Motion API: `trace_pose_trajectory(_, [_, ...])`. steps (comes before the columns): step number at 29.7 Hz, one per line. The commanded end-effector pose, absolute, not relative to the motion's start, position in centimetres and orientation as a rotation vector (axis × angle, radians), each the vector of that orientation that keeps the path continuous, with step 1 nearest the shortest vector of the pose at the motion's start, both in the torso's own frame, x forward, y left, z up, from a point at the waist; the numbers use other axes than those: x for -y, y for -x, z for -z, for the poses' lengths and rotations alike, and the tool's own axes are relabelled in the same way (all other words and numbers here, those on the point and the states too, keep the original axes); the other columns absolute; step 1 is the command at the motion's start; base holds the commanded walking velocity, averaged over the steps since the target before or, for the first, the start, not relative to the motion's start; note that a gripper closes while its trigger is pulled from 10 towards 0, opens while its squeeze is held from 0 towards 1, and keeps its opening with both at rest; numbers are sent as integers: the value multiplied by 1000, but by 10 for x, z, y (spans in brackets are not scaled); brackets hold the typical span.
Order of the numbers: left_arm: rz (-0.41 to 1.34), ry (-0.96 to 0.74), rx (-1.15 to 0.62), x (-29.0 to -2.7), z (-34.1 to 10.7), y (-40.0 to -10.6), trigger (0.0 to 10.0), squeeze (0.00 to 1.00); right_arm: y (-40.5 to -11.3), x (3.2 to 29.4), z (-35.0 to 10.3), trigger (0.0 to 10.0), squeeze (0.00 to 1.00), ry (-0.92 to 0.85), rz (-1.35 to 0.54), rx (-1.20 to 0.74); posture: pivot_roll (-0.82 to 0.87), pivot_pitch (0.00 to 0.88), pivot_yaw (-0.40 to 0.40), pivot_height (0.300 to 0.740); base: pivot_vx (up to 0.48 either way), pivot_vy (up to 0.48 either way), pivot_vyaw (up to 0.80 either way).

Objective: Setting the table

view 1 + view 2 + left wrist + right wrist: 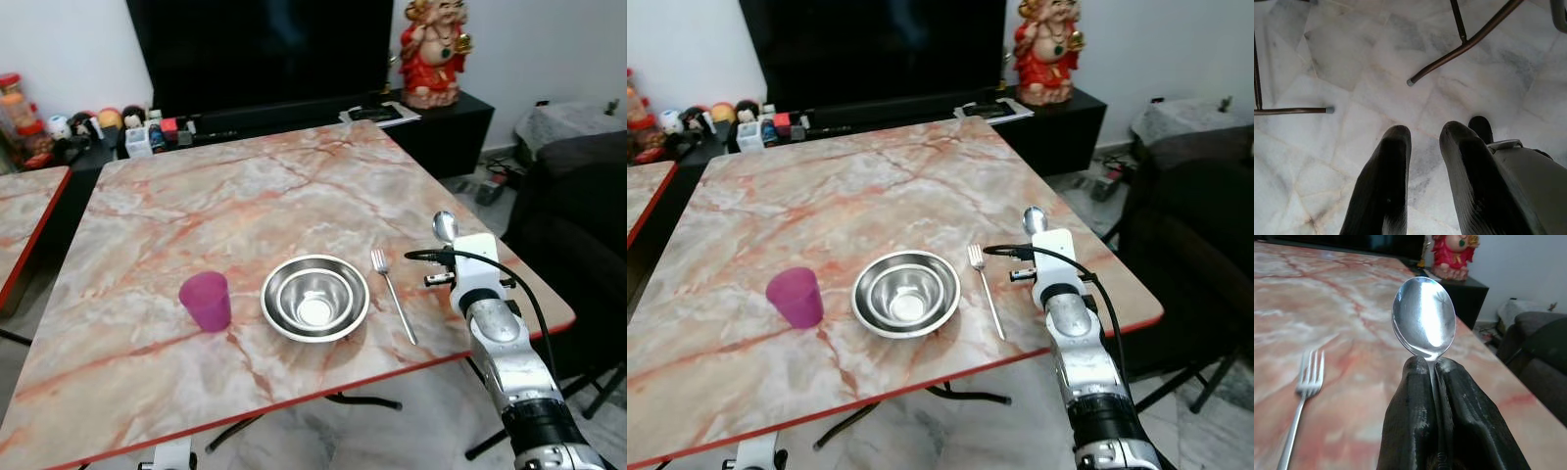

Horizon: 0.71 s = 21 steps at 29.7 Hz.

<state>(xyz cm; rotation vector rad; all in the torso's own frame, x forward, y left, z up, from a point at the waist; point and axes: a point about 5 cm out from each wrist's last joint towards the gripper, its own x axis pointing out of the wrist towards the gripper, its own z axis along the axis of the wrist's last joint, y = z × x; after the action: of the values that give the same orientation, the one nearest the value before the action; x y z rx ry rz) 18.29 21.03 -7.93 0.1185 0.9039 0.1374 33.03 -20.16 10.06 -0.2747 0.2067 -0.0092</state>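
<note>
one spoon (pixel 1424 318) stands bowl-up, its handle pinched between the closed fingers of the right gripper (pixel 1432 369), above the marble table's (pixel 196 206) right edge; best laid flat just beside the fork (pixel 392 292), parallel, away from the steel bowls (pixel 314 297).

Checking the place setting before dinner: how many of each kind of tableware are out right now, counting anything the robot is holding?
Cup, purple: 1
Bowls, steel, one nested inside the other: 2
Fork, lying beside the bowls: 1
Spoon, gripped by the right gripper over the table edge: 1
Total: 5
</note>
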Motion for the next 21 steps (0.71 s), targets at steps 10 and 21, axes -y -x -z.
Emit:
trace_pose_trajectory(10, [-135, -123, -915, -213, 79, -183, 10000, 0, -331, 194, -97, 10000, 0, 238, -87, -221, -65, 0, 71, 740, 0, 0, 0])
trace_pose_trajectory(21, [-131, -118, -914, -210, 79, -183, 10000, 0, -338, 196, -107, 10000, 0, 228, -53, -181, -66, 0, 73, 740, 0, 0, 0])
